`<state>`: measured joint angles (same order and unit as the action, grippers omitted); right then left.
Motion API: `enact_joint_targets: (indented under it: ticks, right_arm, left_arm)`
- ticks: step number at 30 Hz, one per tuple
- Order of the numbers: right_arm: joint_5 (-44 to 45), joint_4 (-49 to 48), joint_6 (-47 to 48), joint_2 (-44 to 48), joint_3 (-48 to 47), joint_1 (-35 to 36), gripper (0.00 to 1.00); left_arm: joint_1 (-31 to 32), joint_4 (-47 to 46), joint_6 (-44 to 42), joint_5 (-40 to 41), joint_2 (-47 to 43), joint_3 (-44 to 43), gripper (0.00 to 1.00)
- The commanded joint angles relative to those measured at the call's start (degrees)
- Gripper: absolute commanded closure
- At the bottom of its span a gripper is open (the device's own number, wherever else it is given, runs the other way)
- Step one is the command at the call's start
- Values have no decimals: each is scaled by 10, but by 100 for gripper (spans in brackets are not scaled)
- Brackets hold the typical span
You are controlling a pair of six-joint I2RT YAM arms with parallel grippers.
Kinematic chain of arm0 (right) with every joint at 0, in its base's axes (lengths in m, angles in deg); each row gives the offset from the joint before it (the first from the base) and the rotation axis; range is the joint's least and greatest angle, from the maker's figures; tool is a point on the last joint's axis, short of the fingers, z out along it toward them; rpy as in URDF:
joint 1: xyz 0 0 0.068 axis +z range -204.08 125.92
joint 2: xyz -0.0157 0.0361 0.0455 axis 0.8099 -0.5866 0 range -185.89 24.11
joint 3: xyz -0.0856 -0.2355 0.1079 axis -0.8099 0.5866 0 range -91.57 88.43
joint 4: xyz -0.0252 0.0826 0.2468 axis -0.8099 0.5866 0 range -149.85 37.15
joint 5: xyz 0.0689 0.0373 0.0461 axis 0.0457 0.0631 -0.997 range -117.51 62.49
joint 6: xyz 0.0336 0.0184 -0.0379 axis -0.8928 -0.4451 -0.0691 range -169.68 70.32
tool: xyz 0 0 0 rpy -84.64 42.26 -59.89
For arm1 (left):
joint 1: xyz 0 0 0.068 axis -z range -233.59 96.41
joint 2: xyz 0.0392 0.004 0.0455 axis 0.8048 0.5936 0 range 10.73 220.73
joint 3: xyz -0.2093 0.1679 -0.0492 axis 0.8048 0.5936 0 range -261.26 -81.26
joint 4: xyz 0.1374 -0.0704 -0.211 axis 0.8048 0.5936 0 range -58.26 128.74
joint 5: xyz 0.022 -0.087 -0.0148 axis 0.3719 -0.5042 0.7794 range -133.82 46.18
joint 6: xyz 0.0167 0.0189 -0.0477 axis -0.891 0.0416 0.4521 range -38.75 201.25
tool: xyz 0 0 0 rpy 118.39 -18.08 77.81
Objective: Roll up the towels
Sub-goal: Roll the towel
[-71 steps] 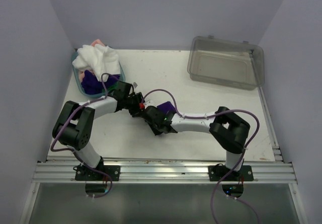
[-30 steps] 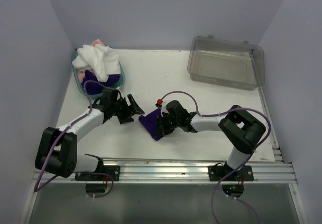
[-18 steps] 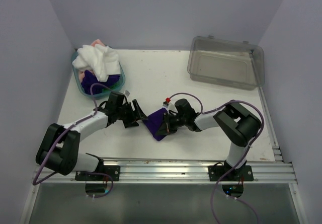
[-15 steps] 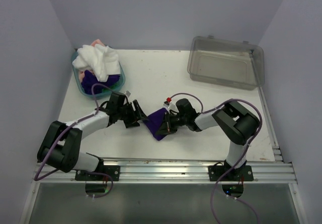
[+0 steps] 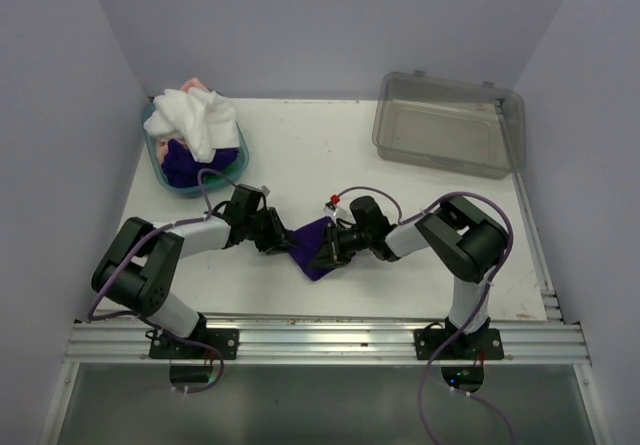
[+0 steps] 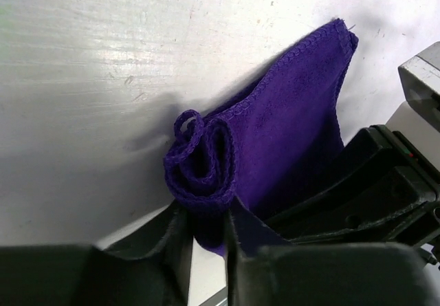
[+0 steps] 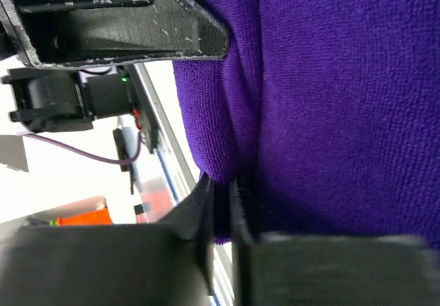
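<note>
A dark purple towel (image 5: 315, 246) lies partly rolled on the white table between both grippers. In the left wrist view its rolled end (image 6: 199, 161) shows as a curl. My left gripper (image 5: 280, 240) is shut on that rolled end (image 6: 205, 227). My right gripper (image 5: 330, 250) is shut on the other side of the same towel (image 7: 227, 199), and the purple cloth (image 7: 330, 100) fills its view. A white towel (image 5: 195, 120), a peach-pink one (image 5: 196, 87) and another dark purple one (image 5: 178, 165) sit heaped in the teal basket (image 5: 156, 152) at the back left.
A clear grey plastic bin (image 5: 450, 125) stands at the back right of the table. The two arms meet near the table's middle, close to the front rail (image 5: 330, 340). Side walls close in on the left and right.
The left gripper has moved slightly toward the front and closed on the rolled end of the purple towel. The right gripper stays shut on the towel, which has bunched slightly tighter.
</note>
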<state>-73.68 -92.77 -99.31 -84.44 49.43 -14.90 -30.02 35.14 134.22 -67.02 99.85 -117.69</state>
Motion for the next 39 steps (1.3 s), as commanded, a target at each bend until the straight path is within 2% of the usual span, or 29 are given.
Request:
enact_joint_targets:
  ticks: [1, 2, 5, 8, 13, 18, 21, 27, 36, 39]
  right_arm:
    - [-1, 50, 35, 14, -20, -3, 83]
    - [8, 80, 53, 24, -21, -2, 76]
    - [62, 164, 99, 68, -29, -2, 61]
    - [127, 237, 141, 130, -34, 0, 54]
    - [257, 365, 215, 211, -70, 36, 50]
    - [478, 467, 301, 247, -139, 149, 49]
    - [542, 501, 333, 212, -183, 219, 49]
    - [629, 516, 363, 143, -230, 280, 49]
    - [715, 493, 364, 52, -249, 301, 50]
    - [727, 486, 354, 35, -249, 301, 57]
  left_arm:
    - [5, -8, 6, 22, 4, -16, 77]
    - [4, -2, 6, 27, 2, -19, 86]
    - [6, 16, 12, 29, -3, -20, 91]
    - [8, 30, 16, 33, -10, -20, 92]
    - [9, 41, 25, 36, -14, -17, 92]
    - [13, 49, 33, 40, -25, -19, 92]
    - [13, 55, 34, 43, -30, -23, 92]
    - [13, 66, 34, 46, -35, -26, 92]
    - [13, 63, 38, 46, -38, -21, 91]
    - [14, 60, 41, 41, -40, -17, 90]
